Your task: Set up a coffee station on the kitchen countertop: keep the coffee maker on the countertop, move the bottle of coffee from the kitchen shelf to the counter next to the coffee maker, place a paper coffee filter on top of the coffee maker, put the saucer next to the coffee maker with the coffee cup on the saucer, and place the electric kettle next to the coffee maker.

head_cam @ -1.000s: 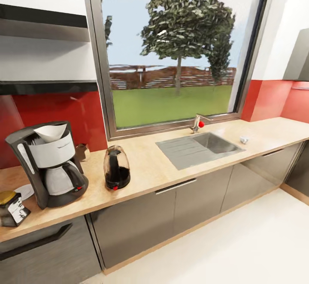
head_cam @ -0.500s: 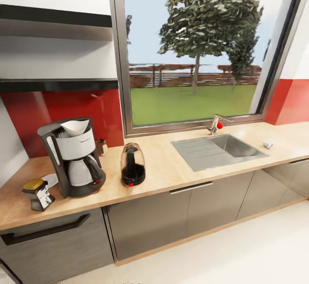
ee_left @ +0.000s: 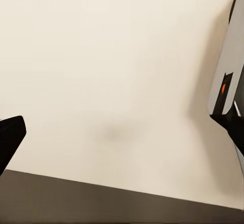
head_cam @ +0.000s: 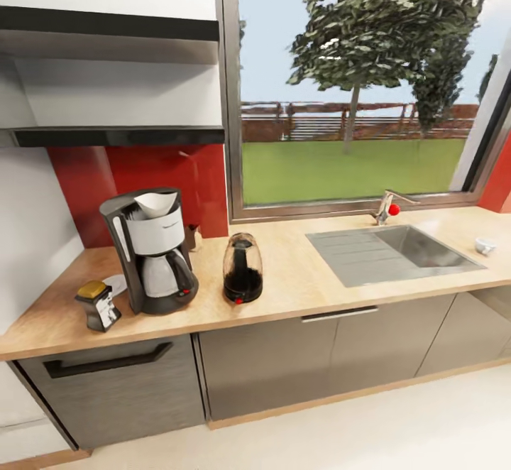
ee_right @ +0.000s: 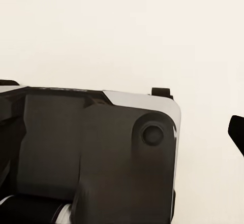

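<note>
- From my head I look at the wooden countertop (head_cam: 298, 292).
- The coffee maker (head_cam: 150, 251) stands at its left end, by the red wall.
- The paper coffee filter (head_cam: 157, 203) sits in the top of it.
- The bottle of coffee (head_cam: 98, 304) stands on the counter just left of it, with its yellow cap up.
- A bit of the white saucer (head_cam: 117, 285) peeks out between the bottle and the coffee maker.
- The electric kettle (head_cam: 243, 269) stands just right of it, upright.
- The kitchen shelf (head_cam: 121, 135) hangs on the wall above.
- The sink (head_cam: 397, 251) is well off to the right, under the window (head_cam: 362, 79).
- A small pale thing (head_cam: 485, 246) lies beyond the sink; I cannot tell what.
- My left wrist sees pale floor (ee_left: 117, 82) and two dark fingertips (ee_left: 9, 137).
- My right wrist sees a dark robot part (ee_right: 86, 158).
- I cannot tell if either hand is spread or pressed together.
</note>
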Available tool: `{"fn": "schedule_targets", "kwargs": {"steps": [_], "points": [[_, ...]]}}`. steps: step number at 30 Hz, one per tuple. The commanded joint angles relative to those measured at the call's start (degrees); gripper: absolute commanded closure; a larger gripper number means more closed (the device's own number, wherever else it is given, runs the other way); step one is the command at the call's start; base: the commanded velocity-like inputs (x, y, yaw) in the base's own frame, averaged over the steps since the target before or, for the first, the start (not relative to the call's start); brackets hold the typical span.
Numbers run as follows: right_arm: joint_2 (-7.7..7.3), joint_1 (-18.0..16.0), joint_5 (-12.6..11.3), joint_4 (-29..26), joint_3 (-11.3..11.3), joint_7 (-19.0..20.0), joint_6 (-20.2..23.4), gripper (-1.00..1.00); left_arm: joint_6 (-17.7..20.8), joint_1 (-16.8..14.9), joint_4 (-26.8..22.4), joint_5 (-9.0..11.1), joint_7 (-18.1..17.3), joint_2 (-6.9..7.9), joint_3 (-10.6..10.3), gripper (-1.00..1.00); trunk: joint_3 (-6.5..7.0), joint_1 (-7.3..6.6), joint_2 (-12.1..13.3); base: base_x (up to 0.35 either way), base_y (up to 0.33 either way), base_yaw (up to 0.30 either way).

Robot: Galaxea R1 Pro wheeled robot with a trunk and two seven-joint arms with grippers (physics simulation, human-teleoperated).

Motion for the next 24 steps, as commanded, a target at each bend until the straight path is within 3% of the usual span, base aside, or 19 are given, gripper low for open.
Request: {"fn": "schedule_targets", "kwargs": {"steps": [1,17,21,24], "points": [[-0.03,-0.05,-0.59,0.04,0.47,0.18,-0.20,-1.00,-0.22,-0.03,-0.05,-0.61,-0.20,-0.04,0.48,-1.00,-0.18,0.03,-0.12,0.000,0.000,0.185],[-0.03,-0.05,-0.41,-0.49,0.88,0.36,-0.16,-1.00,-1.29,-0.15,-0.18,-0.55,-0.52,-0.56,0.46,-1.00,-0.36,0.03,-0.12,0.000,0.000,0.035],[-0.09,-0.05,-0.41,-0.47,0.86,0.23,-0.24,-1.00,-1.34,-0.76,-0.71,-0.68,-0.69,-2.34,0.20,-1.00,-0.36,0.03,-0.12,0.000,0.000,0.000],[-0.21,-0.05,-0.41,-0.47,0.81,0.19,-0.24,-1.00,-1.30,-3.46,-0.88,-1.23,-0.43,-3.80,-1.59,-1.00,-0.36,0.03,-0.12,0.000,0.000,0.000]]}}
